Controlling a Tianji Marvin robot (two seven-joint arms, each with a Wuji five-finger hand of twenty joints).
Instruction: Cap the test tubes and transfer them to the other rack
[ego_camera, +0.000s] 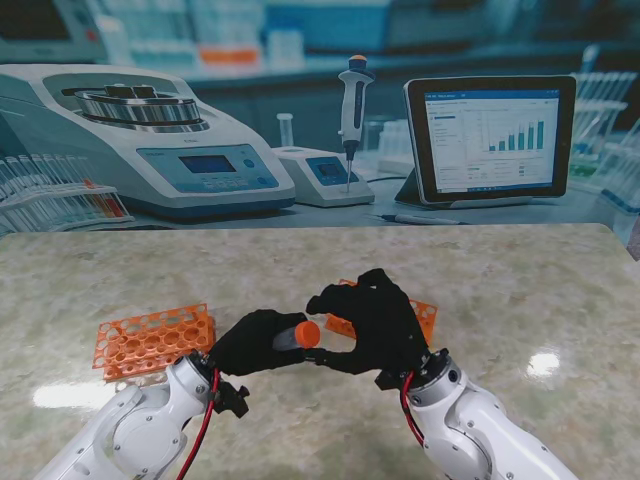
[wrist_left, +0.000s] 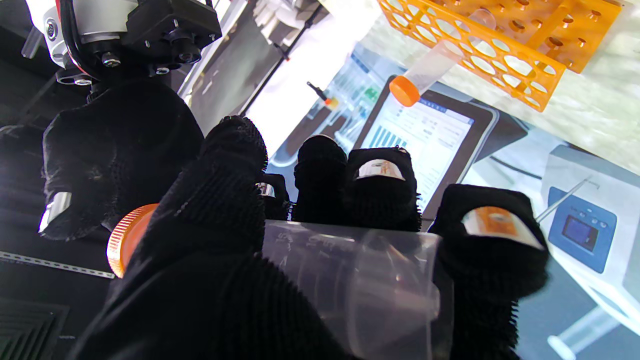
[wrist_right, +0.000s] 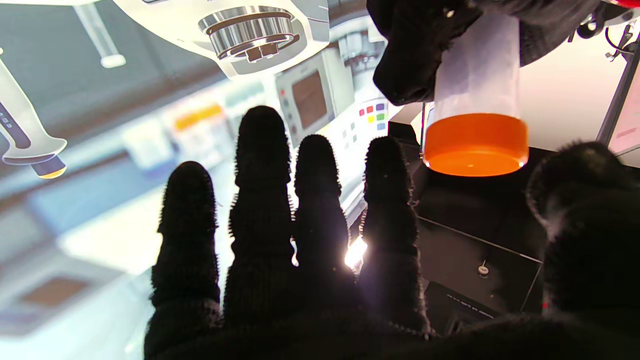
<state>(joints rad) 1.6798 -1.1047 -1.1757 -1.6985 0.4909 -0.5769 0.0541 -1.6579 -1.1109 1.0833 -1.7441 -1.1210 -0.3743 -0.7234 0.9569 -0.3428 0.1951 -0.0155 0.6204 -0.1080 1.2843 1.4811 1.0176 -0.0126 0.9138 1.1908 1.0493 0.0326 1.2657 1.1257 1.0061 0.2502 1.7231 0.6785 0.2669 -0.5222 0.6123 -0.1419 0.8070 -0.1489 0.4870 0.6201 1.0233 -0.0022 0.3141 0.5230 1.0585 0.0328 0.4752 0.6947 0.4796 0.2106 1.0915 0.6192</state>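
Gripping a clear test tube above the tabletop, the left hand is seen near the middle of the stand's view, with the tube lying roughly level and its orange cap pointing toward the right hand. In the left wrist view the fingers are wrapped around the tube's barrel, and the cap sits on the tube's mouth beside the thumb. The right hand is held just beside the cap, raised off the tabletop; its fingers are spread apart and extended, nothing is held in them, and the thumb is set apart on the other side of the cap. Whether any fingertip touches the cap cannot be told.

An orange rack lies on the tabletop to the left of the left hand. A second orange rack is partly hidden behind the right hand. In the left wrist view, a capped tube is seen standing tilted in a rack.
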